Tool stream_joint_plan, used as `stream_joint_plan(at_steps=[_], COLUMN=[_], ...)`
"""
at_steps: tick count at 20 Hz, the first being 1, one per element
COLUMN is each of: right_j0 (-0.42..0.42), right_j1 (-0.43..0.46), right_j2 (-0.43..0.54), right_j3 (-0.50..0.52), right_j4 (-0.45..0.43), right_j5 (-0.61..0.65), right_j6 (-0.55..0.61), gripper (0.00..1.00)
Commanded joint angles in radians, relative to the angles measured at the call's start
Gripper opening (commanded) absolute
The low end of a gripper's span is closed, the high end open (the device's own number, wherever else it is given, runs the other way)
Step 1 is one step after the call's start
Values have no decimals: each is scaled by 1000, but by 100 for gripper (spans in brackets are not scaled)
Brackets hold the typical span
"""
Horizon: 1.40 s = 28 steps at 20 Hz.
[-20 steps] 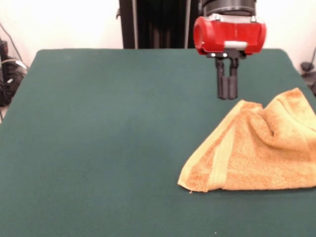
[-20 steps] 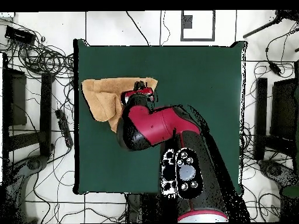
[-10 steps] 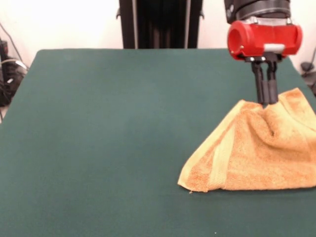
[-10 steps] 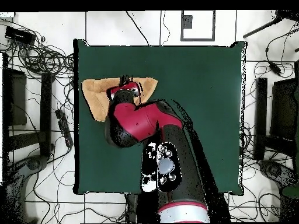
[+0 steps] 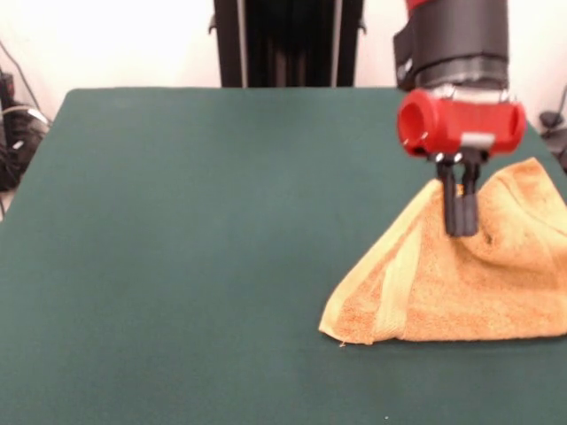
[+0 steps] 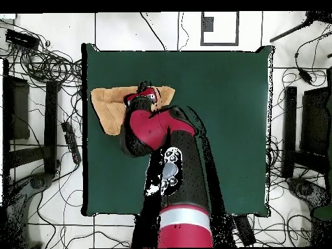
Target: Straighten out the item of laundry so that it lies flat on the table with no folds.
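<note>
The item of laundry [image 5: 478, 283] is an orange-tan towel lying folded in a rough triangle at the right of the table [image 5: 195, 230], with a paler band along its left fold and a raised hump in the middle. Its right side runs out of the picture. My gripper [image 5: 461, 232], under a red wrist, hangs with its two black fingers pressed together, shut, tips low over the towel's hump; contact cannot be told. From overhead the towel [image 6: 109, 109] lies by the table's [image 6: 227, 97] left edge, and the arm covers its right part, with the gripper [image 6: 142, 87] barely showing.
Cables and black equipment [image 6: 39, 65] lie on the floor around the table. Cables [image 5: 13, 133] show at the table's left side in the front view. A dark column [image 5: 283, 40] stands behind the table.
The gripper, shut throughout, went from beside the towel's upper left corner to the right over its back edge, then came down and forward over the hump. The towel has not moved.
</note>
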Motion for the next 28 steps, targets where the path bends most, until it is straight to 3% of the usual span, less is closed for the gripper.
stream_joint_plan(at_steps=[1, 11, 13, 18, 23, 28], right_j0=[13, 6, -49, -115, -211, -344], right_j1=[118, 160, 186, 303, 378, 412], right_j2=[-50, -48, 27, 126, 277, 475], right_j3=[-72, -120, -123, -204, -260, -235], right_j4=[4, 18, 42, 33, 21, -67], right_j5=[58, 90, 116, -12, 85, 112], right_j6=[48, 43, 53, 88, 37, -40], gripper=[0, 0, 0, 0, 0, 0])
